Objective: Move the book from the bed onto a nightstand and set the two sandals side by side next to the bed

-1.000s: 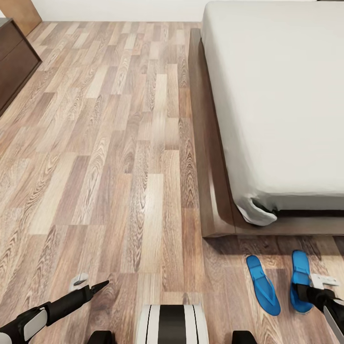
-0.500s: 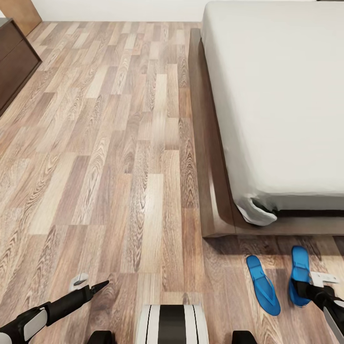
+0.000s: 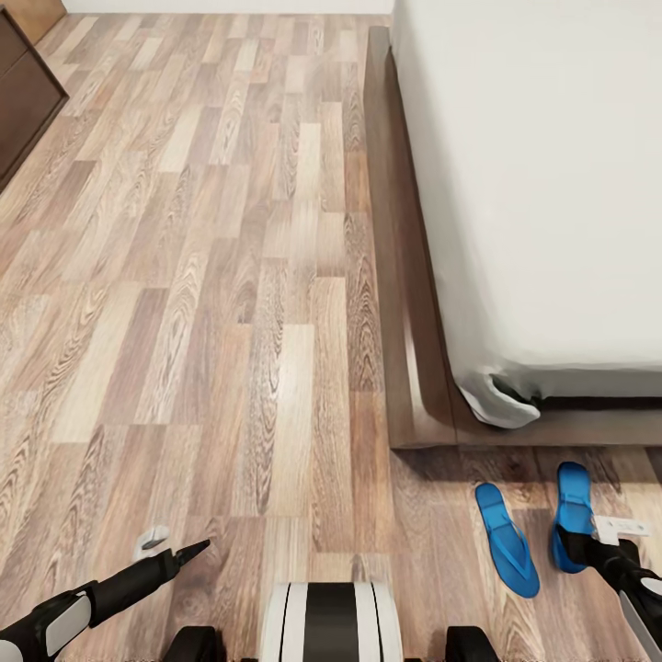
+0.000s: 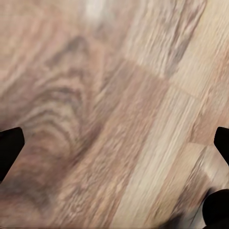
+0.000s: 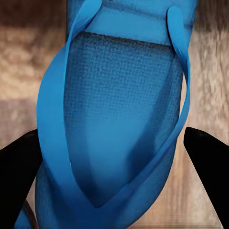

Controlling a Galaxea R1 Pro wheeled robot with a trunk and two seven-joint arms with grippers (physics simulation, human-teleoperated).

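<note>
At the far left, around ten o'clock in the head view, a dark dresser [image 3: 23, 101] edges the plank floor [image 3: 230, 276]. Our left gripper [image 3: 188, 553] hangs low at seven o'clock; its fingers [image 4: 9, 150] sit wide apart at the edges of the wrist view with only floor between them, so they are open and hold nothing. Since half a second ago the whole head view has slid: the bed [image 3: 542, 184] and floor sit higher and the wall has partly dropped out of the top, so we take it that the camera moved, not the things. The two sandals lie on the floor just below the bed's foot corner at five o'clock. The left sandal [image 3: 507, 540] has its long axis running from eleven to five o'clock. The right sandal [image 3: 572, 515] runs nearly twelve to six, and beside the right gripper [image 3: 588, 552] it has crept up a little towards the bed, so it seems to be carried or nudged. In the right wrist view its strap [image 5: 119, 109] sits between the spread fingers [image 5: 19, 171], one on each side; whether they pinch it we cannot tell. We judge the pair not yet neatly side by side.
</note>
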